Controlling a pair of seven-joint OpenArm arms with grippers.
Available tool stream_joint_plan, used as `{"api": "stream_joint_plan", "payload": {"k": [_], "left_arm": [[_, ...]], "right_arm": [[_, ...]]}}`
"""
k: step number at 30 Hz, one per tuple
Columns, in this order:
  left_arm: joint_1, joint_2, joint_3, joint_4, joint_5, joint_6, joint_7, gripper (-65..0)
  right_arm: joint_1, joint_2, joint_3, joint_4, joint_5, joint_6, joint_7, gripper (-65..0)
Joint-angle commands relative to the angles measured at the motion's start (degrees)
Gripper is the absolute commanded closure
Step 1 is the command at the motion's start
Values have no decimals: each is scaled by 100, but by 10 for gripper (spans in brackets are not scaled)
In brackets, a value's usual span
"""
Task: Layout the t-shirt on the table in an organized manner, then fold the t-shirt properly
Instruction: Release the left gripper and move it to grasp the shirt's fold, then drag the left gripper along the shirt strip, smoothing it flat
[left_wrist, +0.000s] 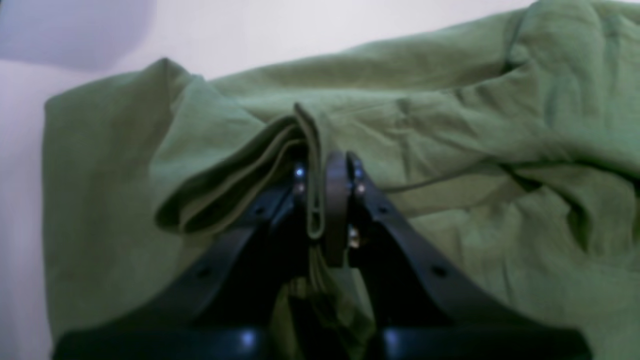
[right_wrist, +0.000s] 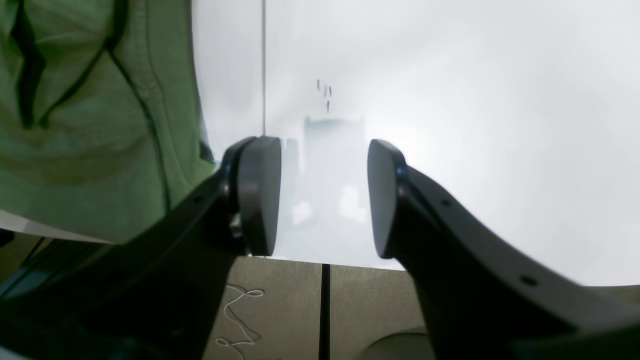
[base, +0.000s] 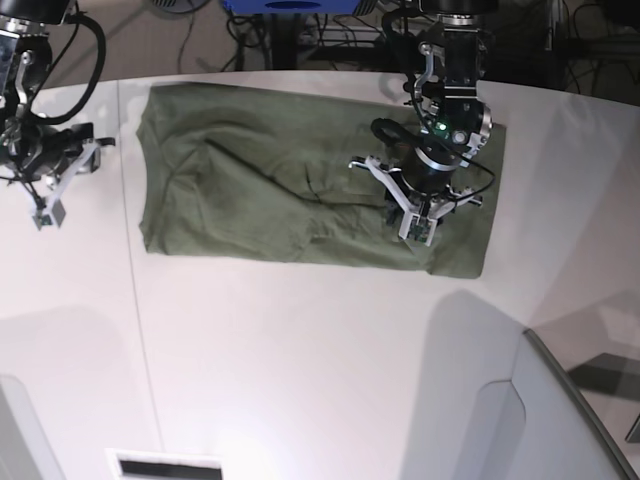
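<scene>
Across the upper middle of the base frame, the olive-green cotton t-shirt (base: 300, 180) lies spread on the smooth matte white table (base: 300, 360), creased and partly doubled over. It looks light, limp and non-slippery; it should drape and drag rather than hold shape, so hems and corners seem the best holds. The left gripper (left_wrist: 325, 200) is pinched tight on a raised fold of layered cloth. At the frame's left edge, the right gripper (right_wrist: 324, 197) stands parted, holding nothing, above bare table beside the shirt.
</scene>
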Motion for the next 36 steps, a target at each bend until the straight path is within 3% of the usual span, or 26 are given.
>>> {"api": "stream_joint_plan", "payload": {"k": [1, 8, 17, 35, 36], "left_arm": [[-50, 14, -2, 87, -27, 9, -121, 0], [-252, 85, 7, 8, -79, 9, 371, 0], [-252, 102, 570, 8, -79, 9, 389, 0], [-279, 155, 596, -1, -18, 9, 398, 0], [-270, 155, 658, -1, -18, 9, 398, -48]], "right_arm": [[43, 88, 44, 103, 48, 13, 42, -272], [52, 79, 35, 103, 48, 13, 42, -272], [52, 79, 44, 103, 48, 13, 42, -272], [52, 79, 17, 103, 48, 13, 42, -272], [52, 79, 17, 103, 48, 13, 42, -272]]}}
